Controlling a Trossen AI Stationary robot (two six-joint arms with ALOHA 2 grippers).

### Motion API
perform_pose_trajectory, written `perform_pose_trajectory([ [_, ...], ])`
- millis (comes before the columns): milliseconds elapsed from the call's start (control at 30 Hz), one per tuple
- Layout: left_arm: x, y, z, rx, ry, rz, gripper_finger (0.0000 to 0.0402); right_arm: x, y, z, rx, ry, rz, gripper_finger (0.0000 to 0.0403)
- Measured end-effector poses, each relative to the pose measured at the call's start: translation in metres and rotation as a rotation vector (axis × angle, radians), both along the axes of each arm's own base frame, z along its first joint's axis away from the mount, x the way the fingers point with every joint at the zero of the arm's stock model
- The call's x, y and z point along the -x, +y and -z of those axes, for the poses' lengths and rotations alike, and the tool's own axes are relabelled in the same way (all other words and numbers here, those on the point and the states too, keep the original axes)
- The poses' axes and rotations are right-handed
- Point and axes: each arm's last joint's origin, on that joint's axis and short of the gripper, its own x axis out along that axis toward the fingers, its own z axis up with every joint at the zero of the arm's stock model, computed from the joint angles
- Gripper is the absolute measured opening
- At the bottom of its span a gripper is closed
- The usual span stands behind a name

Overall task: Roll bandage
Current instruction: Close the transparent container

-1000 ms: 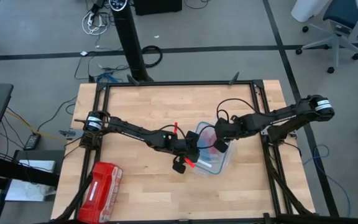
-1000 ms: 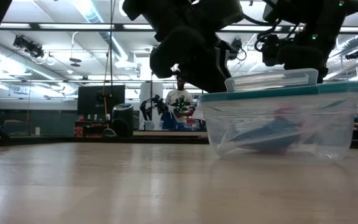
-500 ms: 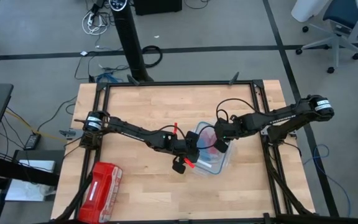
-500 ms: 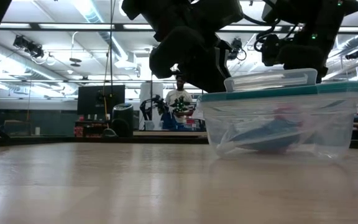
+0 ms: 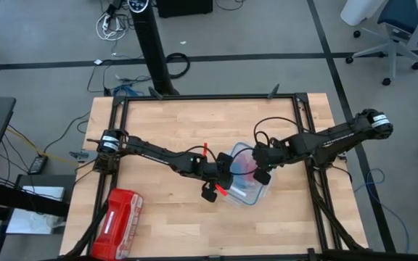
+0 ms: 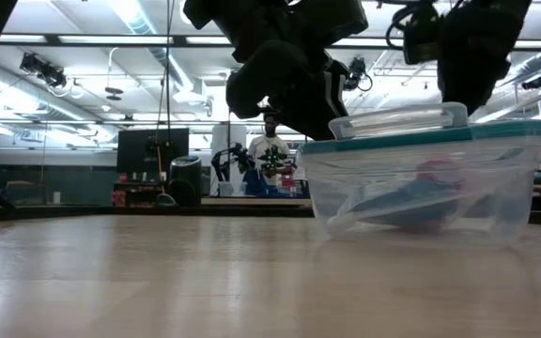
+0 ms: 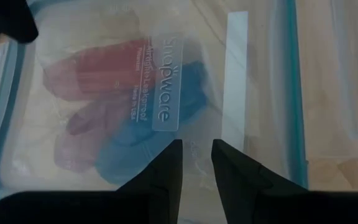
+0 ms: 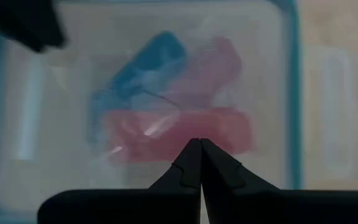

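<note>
The blue bandage [image 7: 135, 149] lies bunched inside a clear plastic box [image 5: 256, 192], under the box's shut, teal-rimmed lid [image 6: 421, 141]. It also shows through the lid from the right wrist [image 8: 145, 62]. My left gripper [image 7: 196, 144] stands at the box's left edge [image 5: 222, 172], slanting down over the lid, its fingers a little apart with nothing between them. My right gripper [image 8: 196, 142] is shut and hangs above the lid's right part [image 5: 261, 176], clear of it [image 6: 468, 89]. My left gripper's fingertips [image 7: 169, 158] are down at the lid [image 7: 253, 93] near the box's left edge. Whether they touch the lid I cannot tell.
Red-pink fabric rolls [image 8: 185, 127] lie in the box beside the bandage. A lid latch [image 6: 402, 120] stands up above the rim. A red plastic case [image 5: 118, 221] lies at the table's near left corner. Bare wood [image 5: 173, 123] stretches across the far half.
My right gripper has gone up from the lid and a little toward the table's near edge, still shut. My left gripper and the box have kept still.
</note>
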Motion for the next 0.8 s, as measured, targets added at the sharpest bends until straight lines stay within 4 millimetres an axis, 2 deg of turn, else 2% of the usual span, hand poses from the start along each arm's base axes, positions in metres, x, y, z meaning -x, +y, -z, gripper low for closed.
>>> perform_pose_trajectory([
  [67,0.000,0.000,0.000,0.000,-0.001,-0.003,0.0094,0.001,0.005,-0.002,-0.036,-0.005,0.000,0.0001],
  [200,0.000,0.000,0.000,0.000,-0.001,-0.005,0.0094,-0.001,0.015,0.008,-0.070,0.054,-0.005,0.0002],
  [333,0.000,0.000,0.000,-0.003,0.000,-0.007,0.0094,-0.012,0.020,0.036,-0.048,0.147,-0.013,0.0004],
  [433,0.001,0.000,0.000,-0.009,0.004,-0.012,0.0094,-0.021,0.021,0.048,-0.048,0.186,-0.015,0.0004],
  [633,0.001,0.000,-0.002,-0.022,-0.002,-0.021,0.0094,-0.018,0.021,0.044,-0.069,0.159,-0.003,0.0004],
  [800,0.009,0.001,-0.023,-0.034,0.007,-0.027,0.0094,-0.015,0.021,0.040,-0.089,0.144,-0.003,0.0002],
])
